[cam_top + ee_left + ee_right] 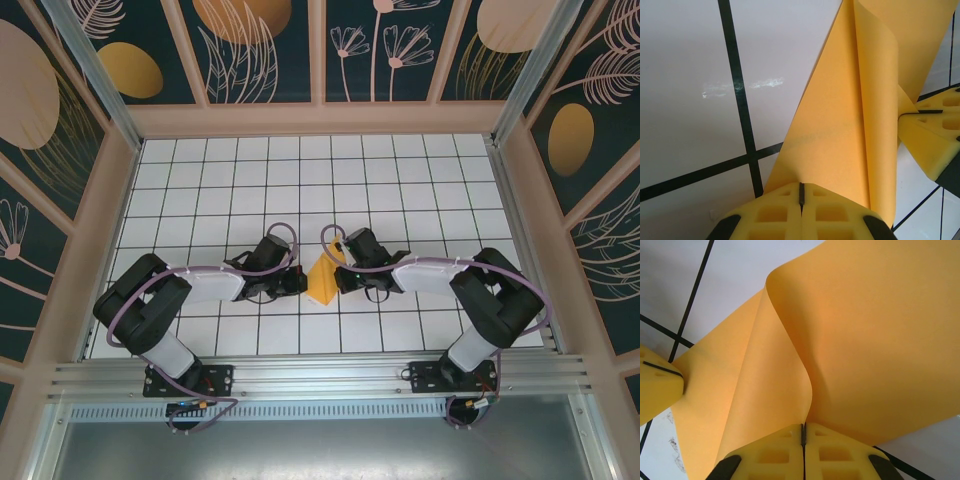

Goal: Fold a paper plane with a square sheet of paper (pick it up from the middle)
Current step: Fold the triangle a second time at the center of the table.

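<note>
The square sheet of paper [840, 130] runs off my wrist views' edges, its outline too small to tell from above.

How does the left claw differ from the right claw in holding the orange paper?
The left yellow-padded claw reaches in from the left, the right yellow-padded claw from the right. The left pinches the left side of the thin bright-orange paper sheet, the right its right side. Both are shut on the sheet, which curls between them.

Bright-orange sheet of paper [322, 281], curled, folded
</note>
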Robot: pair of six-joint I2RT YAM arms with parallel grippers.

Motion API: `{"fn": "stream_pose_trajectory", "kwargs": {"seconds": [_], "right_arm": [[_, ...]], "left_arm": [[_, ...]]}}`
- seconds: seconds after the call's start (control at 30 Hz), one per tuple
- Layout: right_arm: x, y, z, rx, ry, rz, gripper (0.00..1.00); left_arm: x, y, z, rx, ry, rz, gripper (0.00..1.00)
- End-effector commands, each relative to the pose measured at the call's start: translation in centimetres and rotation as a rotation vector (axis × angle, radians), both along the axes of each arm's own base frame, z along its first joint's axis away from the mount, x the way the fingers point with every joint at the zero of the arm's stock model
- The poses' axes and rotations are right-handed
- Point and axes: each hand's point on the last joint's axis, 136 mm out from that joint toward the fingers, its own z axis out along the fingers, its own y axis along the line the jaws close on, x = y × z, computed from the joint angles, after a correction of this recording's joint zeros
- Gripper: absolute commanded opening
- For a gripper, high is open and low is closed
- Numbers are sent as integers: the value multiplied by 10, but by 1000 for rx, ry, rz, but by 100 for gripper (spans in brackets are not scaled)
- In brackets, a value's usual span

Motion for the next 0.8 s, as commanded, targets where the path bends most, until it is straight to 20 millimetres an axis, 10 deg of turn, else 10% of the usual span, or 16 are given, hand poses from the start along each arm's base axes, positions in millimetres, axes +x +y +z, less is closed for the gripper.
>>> {"fn": "stream_pose_trajectory", "kwargs": {"seconds": [0.0, 0.77], "right_arm": [[8, 4, 9, 2, -29, 13, 8], [8, -8, -11, -65, 2, -3, 8]], "left_arm": [[-9, 14, -18, 93, 38, 2, 5], [-7, 14, -17, 94, 33, 1, 5]]}}
